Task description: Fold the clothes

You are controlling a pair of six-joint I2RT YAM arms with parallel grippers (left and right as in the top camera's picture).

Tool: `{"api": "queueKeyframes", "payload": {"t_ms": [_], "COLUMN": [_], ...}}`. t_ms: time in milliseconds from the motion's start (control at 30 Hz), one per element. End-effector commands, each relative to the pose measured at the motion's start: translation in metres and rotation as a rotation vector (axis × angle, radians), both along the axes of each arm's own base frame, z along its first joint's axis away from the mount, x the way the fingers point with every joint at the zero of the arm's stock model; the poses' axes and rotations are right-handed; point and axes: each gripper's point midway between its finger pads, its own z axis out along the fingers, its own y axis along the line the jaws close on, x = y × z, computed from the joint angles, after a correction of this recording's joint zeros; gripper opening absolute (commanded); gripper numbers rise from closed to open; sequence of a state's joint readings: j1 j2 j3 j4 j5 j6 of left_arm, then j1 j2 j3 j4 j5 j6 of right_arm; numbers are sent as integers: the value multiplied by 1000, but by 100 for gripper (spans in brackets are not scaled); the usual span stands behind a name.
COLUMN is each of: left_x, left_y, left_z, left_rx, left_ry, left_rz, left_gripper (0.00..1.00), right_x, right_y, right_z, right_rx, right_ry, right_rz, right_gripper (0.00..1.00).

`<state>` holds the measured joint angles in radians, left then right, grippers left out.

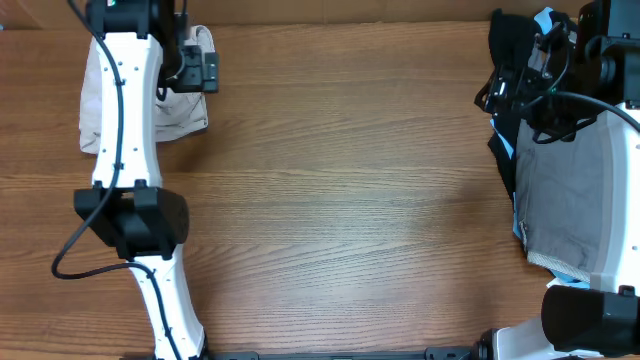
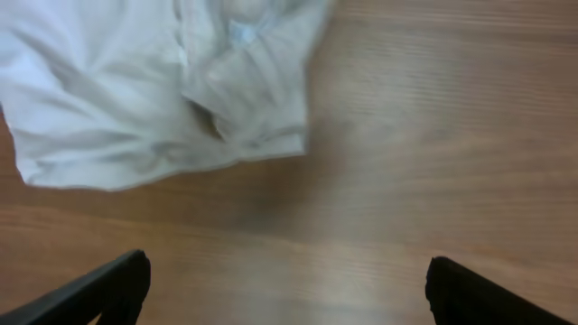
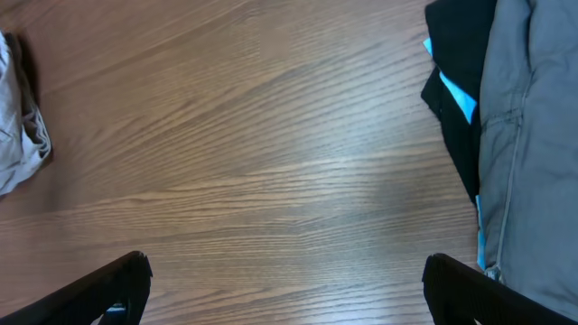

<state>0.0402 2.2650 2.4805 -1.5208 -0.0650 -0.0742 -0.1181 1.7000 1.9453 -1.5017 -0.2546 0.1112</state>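
The light beige shorts (image 1: 186, 116) lie crumpled at the table's far left corner, partly hidden under my left arm. In the left wrist view the shorts (image 2: 135, 90) fill the upper left, with a folded edge and a pale label showing. My left gripper (image 2: 287, 289) is open and empty above bare wood just beside the shorts; in the overhead view it (image 1: 196, 68) is at their right edge. My right gripper (image 3: 287, 289) is open and empty over bare wood, far from the shorts (image 3: 18, 126); overhead it (image 1: 505, 90) is at the far right.
A grey garment (image 1: 570, 200) lies along the right edge, also in the right wrist view (image 3: 533, 135). A black garment (image 1: 510, 40) with light blue parts lies beside and under it (image 3: 456, 90). The wooden table (image 1: 350, 180) stretches between the two arms.
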Motion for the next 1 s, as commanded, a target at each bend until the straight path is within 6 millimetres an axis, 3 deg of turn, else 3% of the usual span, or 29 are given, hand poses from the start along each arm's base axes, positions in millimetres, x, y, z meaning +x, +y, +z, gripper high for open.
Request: {"api": "queueKeyframes", "payload": {"t_ms": [0, 167, 200, 300, 400, 533, 767, 967], "left_x": [14, 47, 50, 41, 14, -2, -5, -1], "left_y": [24, 44, 48, 48, 49, 64, 93, 98], "left_z": [-20, -47, -59, -81, -108, -121, -147, -170], "left_rx": [-7, -12, -10, -16, -10, -5, -4, 17], "left_ry": [-26, -133, -139, -89, 27, 83, 63, 29], "left_rz": [4, 38, 44, 47, 56, 91, 149, 99], "left_gripper": [100, 100, 100, 100, 96, 91, 91, 94], "right_x": [-1, 0, 0, 0, 0, 0, 1, 2], "right_y": [-2, -2, -2, -2, -2, -2, -2, -2], "right_z": [0, -3, -3, -3, -3, -3, -3, -3], "right_rx": [-13, -12, -12, -12, -12, -13, -13, -14], "right_ry": [-8, 0, 0, 0, 0, 0, -1, -5], "right_rz": [2, 2, 2, 2, 2, 2, 2, 2], "right_gripper": [100, 100, 100, 100, 100, 100, 100, 100]}}
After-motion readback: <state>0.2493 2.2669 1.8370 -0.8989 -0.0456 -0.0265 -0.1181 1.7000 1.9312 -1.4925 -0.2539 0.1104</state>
